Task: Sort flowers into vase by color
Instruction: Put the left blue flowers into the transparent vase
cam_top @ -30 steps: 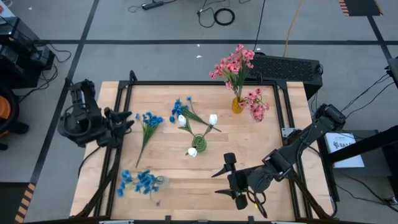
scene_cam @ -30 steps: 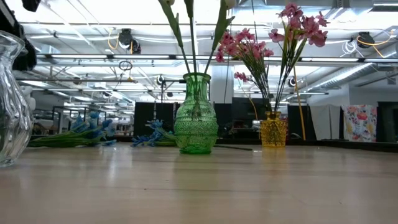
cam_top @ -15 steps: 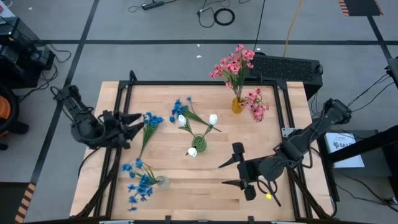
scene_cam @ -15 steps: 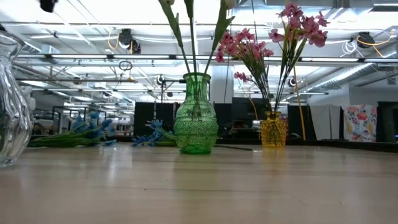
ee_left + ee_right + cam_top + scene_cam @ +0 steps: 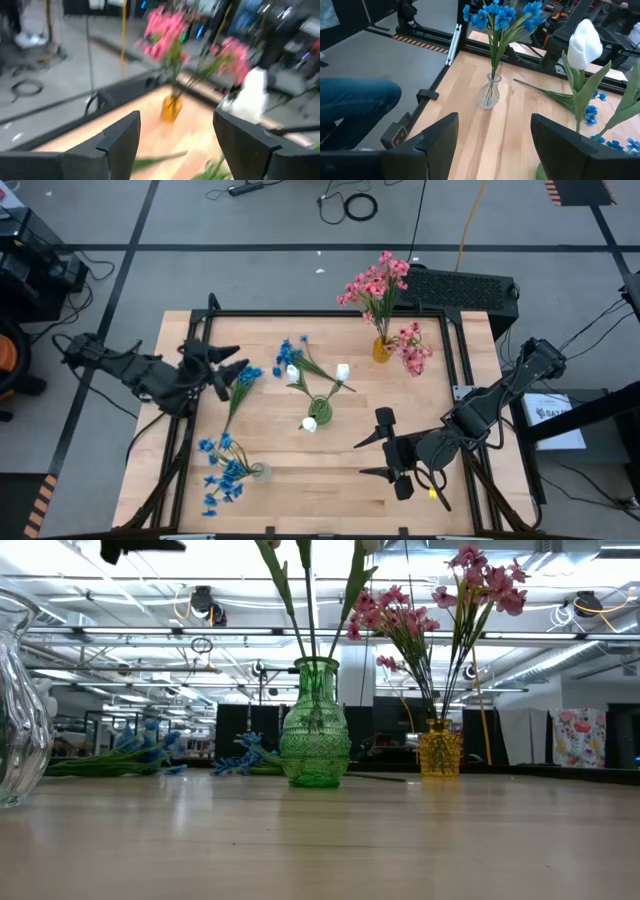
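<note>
Blue flowers point(image 5: 228, 472) stand in a clear vase point(image 5: 490, 92) at the near left. White flowers are in the green vase point(image 5: 318, 408) at mid table, and pink flowers point(image 5: 375, 285) in the yellow vase point(image 5: 382, 348) at the far side. Two loose blue flowers point(image 5: 240, 385) point(image 5: 295, 360) lie flat on the wood. My left gripper point(image 5: 228, 363) hovers open at the left side, beside the blossoms of the nearer loose blue flower. My right gripper point(image 5: 360, 458) hangs open over the near right, pointing toward the clear vase.
A black frame rail point(image 5: 300, 313) runs around the tabletop. A pink spray point(image 5: 412, 350) leans out of the yellow vase. A person's leg in blue jeans point(image 5: 355, 105) shows beyond the table's near edge. Bare wood point(image 5: 300, 475) lies between the clear vase and my right gripper.
My left gripper has swung in from the left rail toward the loose blue flower, turning as it went. My right gripper drew back a little toward the far right and rose. The blue flowers in the clear vase have shifted and spread.
</note>
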Available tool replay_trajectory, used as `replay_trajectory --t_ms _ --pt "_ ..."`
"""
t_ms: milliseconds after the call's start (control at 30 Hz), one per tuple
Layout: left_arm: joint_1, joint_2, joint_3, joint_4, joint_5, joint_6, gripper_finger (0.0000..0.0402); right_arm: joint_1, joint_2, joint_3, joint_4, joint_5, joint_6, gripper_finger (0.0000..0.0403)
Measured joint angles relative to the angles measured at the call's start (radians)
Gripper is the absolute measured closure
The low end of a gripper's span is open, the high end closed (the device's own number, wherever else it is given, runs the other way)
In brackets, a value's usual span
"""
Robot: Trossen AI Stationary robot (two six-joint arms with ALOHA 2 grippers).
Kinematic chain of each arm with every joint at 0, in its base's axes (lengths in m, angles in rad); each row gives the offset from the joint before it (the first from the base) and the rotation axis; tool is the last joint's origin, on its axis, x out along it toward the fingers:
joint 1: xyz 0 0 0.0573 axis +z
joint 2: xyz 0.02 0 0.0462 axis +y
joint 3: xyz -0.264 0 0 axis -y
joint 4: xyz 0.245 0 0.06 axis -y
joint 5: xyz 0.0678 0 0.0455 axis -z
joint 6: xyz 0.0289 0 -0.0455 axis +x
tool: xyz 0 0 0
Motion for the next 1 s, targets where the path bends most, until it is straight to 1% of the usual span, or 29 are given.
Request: replay_trajectory --t_ms 167,267,367,433,667,833,900,1000 --pt "0.101 0.078 0.045 -0.260 0.128 -0.158 0.0147 0.000 0.000 0.000 -0.009 0.000 0.012 0.0161" --pt "0.129 0.110 0.044 -0.398 0.133 -0.226 0.0147 0.000 0.000 0.000 -0.012 0.000 0.014 0.0161" --pt "0.139 0.135 0.045 -0.489 0.132 -0.295 0.0147 0.000 0.000 0.000 -0.012 0.000 0.015 0.0161" --pt "0.139 0.151 0.045 -0.526 0.143 -0.360 0.0147 0.000 0.000 0.000 -0.012 0.000 0.015 0.0161" --pt "0.137 0.225 0.015 -0.617 0.231 -0.564 0.0147 0.000 0.003 0.000 -0.012 0.000 0.024 0.0161" --pt "0.137 0.270 -0.033 -0.710 0.240 -0.700 0.0147 0.000 0.003 0.000 -0.012 0.000 0.039 0.0161" --pt "0.137 0.282 -0.052 -0.717 0.250 -0.735 0.0147 0.000 0.003 0.000 -0.012 0.000 0.044 0.0161" --pt "0.127 0.294 -0.085 -0.717 0.293 -0.793 0.0147 0.000 0.003 0.000 -0.012 0.000 0.045 0.0161"
